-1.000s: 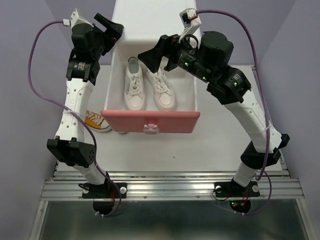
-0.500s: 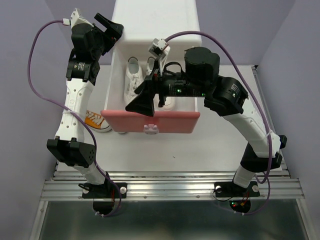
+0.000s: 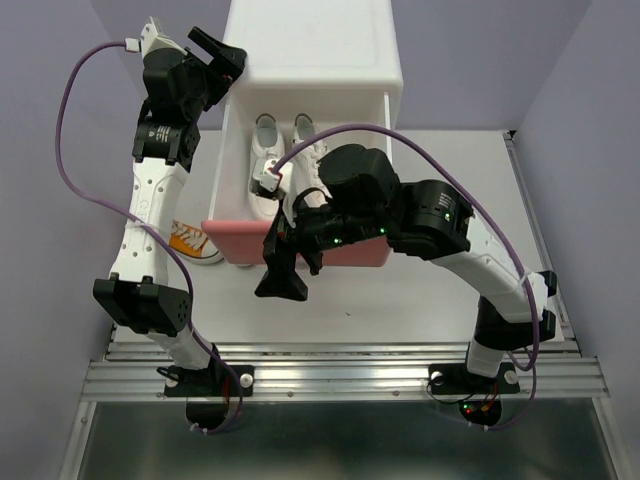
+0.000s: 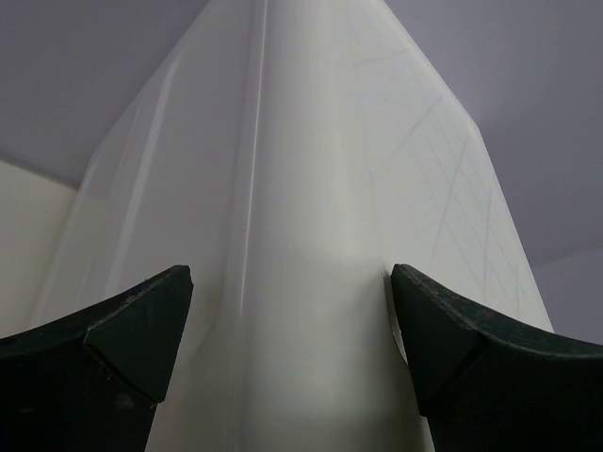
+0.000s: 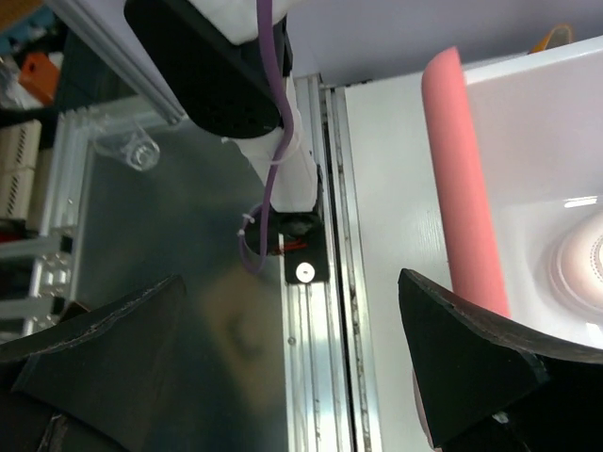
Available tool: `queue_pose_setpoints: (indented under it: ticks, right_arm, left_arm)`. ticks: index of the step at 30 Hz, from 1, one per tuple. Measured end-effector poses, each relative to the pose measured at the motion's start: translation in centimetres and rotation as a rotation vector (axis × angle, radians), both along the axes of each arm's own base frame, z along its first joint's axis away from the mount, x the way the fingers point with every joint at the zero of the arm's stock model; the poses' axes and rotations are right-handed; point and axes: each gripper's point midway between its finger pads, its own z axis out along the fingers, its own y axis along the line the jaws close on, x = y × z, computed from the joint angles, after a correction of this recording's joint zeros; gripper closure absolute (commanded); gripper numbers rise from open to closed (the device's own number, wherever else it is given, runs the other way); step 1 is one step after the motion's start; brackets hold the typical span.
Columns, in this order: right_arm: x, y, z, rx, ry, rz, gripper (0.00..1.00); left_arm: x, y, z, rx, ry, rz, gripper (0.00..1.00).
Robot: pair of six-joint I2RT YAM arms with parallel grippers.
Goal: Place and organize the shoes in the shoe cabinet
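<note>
Glossy wht plastic cabinet [image 3: 315, 45], smooth pink drawer front [image 3: 228, 240], orange canvas shoe [image 3: 190, 243], matt blk L pincer fingers [image 4: 94, 358]

My two arms [image 3: 150, 215] are white with fat black joints. A thin purple cable [image 3: 62, 150] loops away behind each pincer. My fingers [image 4: 113, 348] are black and blunt. Tiny green lights [image 3: 336, 240] glow behind my right pincer [image 3: 283, 285].

Right hand [image 5: 290, 282] gapes wide over pink drawer front [image 5: 464, 188].
</note>
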Motion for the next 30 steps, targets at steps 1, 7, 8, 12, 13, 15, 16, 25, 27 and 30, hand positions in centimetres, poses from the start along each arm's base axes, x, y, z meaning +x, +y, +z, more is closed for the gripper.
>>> queue_pose_setpoints:
  ticks: [1, 7, 8, 12, 13, 15, 16, 25, 27, 30]
  right_arm:
    - [-0.1, 0.0, -0.3, -0.014, -0.012, 0.006, 0.00]
    - [-0.2, -0.4, -2.6, -0.093, -0.086, 0.053, 0.00]
    - [-0.2, -0.5, -2.9, -0.105, -0.092, 0.058, 0.00]
    - [-0.7, -1.2, -4.8, -0.172, -0.091, 0.081, 0.00]
    - [-0.9, -1.6, -5.7, -0.203, -0.085, 0.085, 0.00]
    - [-0.9, -1.9, -7.0, -0.249, -0.076, 0.083, 0.00]
    - [-0.8, -2.0, -7.6, -0.272, -0.077, 0.073, 0.00]
    - [2.6, -1.7, -8.3, -0.329, -0.226, -0.138, 0.00]
    - [3.5, -1.7, -8.2, -0.336, -0.238, -0.191, 0.00]
    - [4.3, -1.1, -8.5, -0.342, -0.231, -0.235, 0.00]
  left_arm:
    - [0.0, 0.0, 0.0, 0.000, 0.000, 0.000, 0.04]
    - [0.1, 0.0, -0.1, -0.001, 0.002, 0.002, 0.04]
    - [0.1, 0.0, -0.1, -0.001, 0.002, 0.003, 0.04]
    - [0.1, 0.0, -0.1, -0.003, 0.002, 0.003, 0.04]
    - [0.1, 0.0, -0.1, -0.004, 0.003, 0.004, 0.04]
    - [0.1, 0.0, -0.1, -0.004, 0.003, 0.004, 0.04]
    - [0.1, 0.0, -0.1, -0.005, 0.003, 0.004, 0.04]
    - [0.1, 0.1, 0.0, -0.007, 0.000, 0.011, 0.04]
    - [0.1, 0.1, 0.2, -0.007, -0.003, 0.012, 0.04]
    - [0.1, 0.2, 0.6, -0.009, -0.014, 0.017, 0.04]
